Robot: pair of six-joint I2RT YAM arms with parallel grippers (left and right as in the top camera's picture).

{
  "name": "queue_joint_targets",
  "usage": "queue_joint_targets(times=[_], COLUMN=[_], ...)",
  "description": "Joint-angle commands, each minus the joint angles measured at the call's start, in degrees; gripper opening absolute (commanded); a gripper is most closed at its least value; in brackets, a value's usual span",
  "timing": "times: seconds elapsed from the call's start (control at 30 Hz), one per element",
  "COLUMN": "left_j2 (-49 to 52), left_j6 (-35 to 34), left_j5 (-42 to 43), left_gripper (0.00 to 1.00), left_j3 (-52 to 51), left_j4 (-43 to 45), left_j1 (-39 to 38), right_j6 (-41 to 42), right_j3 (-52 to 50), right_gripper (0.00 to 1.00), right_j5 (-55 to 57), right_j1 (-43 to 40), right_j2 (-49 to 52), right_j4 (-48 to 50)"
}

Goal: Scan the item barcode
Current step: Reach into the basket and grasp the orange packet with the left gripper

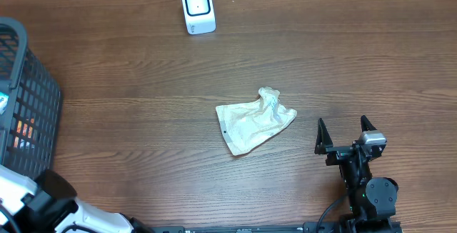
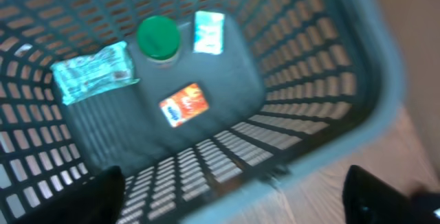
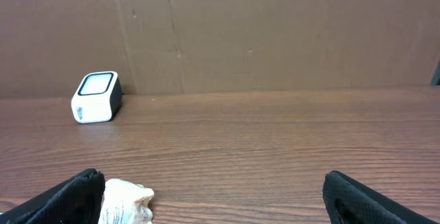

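The left end effector (image 2: 234,183) hangs over the basket (image 2: 323,93), fingers spread wide with nothing between them. Below, in the upper left of its wrist view, lie an orange packet (image 2: 184,104), a green-lidded jar (image 2: 159,38) and a teal packet (image 2: 93,73). The orange packet, flat and apart from the others, looks the easiest pick: descend straight, clear of the mesh walls. The right end effector (image 1: 343,124) sits spread and empty at the overhead's lower right; the scanner (image 1: 198,8) stands top centre on the tabletop (image 1: 128,119).

We note a mock shop checkout on a test bench: barcode scanner (image 1: 198,8) on wood-grain table (image 1: 143,119), mesh shopping basket (image 1: 32,97) of packaged goods (image 2: 94,71). Plain cardboard backdrop (image 3: 275,31) behind.
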Motion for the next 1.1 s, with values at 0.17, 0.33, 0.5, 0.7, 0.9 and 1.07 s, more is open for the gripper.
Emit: queue_joint_targets(times=[0.17, 0.33, 0.5, 0.7, 0.9, 1.07], left_j2=[2.4, 2.4, 2.4, 2.4, 2.4, 2.4], left_j6=[5.7, 6.2, 6.8, 8.9, 12.5, 19.2], left_j5=[-0.4, -1.3, -3.6, -6.6, -9.8, -9.6], left_gripper=[0.7, 0.66, 0.67, 0.61, 0.6, 0.82], left_j3=[-14.5, -24.5, -33.1, -44.5, -55.6, -61.6], left_j4=[4.8, 9.8, 17.1, 25.7, 35.8, 46.0], left_j1=[1.9, 1.9, 1.9, 2.0, 1.3, 1.3], right_j6=[-0.1, -0.1, -0.1, -0.1, -0.1, -0.1], right_j3=[-0.6, -0.6, -0.6, -0.6, -0.6, -0.6], right_gripper=[1.0, 1.0, 1.0, 1.0, 1.0, 1.0], right_j5=[0.5, 0.5, 0.5, 0.5, 0.5, 0.5], right_j1=[-0.2, -0.2, -0.2, -0.2, -0.2, -0.2], right_j2=[-0.4, -0.4, -0.4, -0.4, -0.4, -0.4], right_j4=[0.2, 0.2, 0.2, 0.2, 0.2, 0.2])
